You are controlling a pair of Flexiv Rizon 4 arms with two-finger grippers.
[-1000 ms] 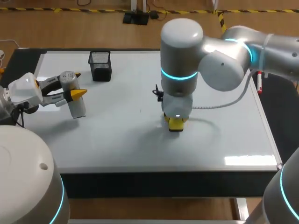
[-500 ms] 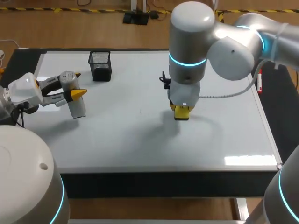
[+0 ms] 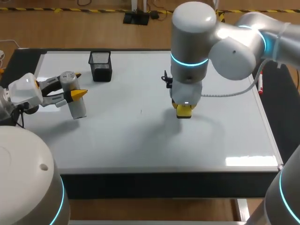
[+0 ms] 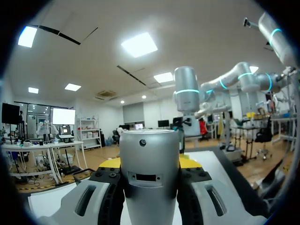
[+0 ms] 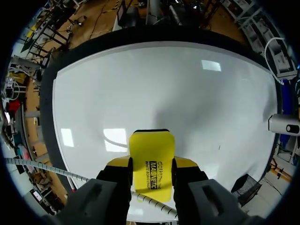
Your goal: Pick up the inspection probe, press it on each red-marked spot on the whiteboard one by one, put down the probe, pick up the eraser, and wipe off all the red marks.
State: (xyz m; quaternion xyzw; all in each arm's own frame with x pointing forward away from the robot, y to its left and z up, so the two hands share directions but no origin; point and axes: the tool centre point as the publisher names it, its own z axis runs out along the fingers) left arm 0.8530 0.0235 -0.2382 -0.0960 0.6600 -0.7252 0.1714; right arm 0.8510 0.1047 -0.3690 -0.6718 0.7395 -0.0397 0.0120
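The inspection probe, a silver cylinder, stands upright over the left part of the whiteboard, and my left gripper is shut on it. In the left wrist view the probe fills the space between the fingers. My right gripper is shut on the yellow eraser, low over the middle of the board. In the right wrist view the eraser sticks out between the fingers towards the whiteboard. No red marks show on the board, only a tiny dark speck.
A black mesh cup stands at the board's back left. A red marker lies along the right edge. The right arm's big elbow hangs over the middle back of the board.
My right gripper has carried the eraser a little back and to the right over the board. The left arm and the probe have not moved.
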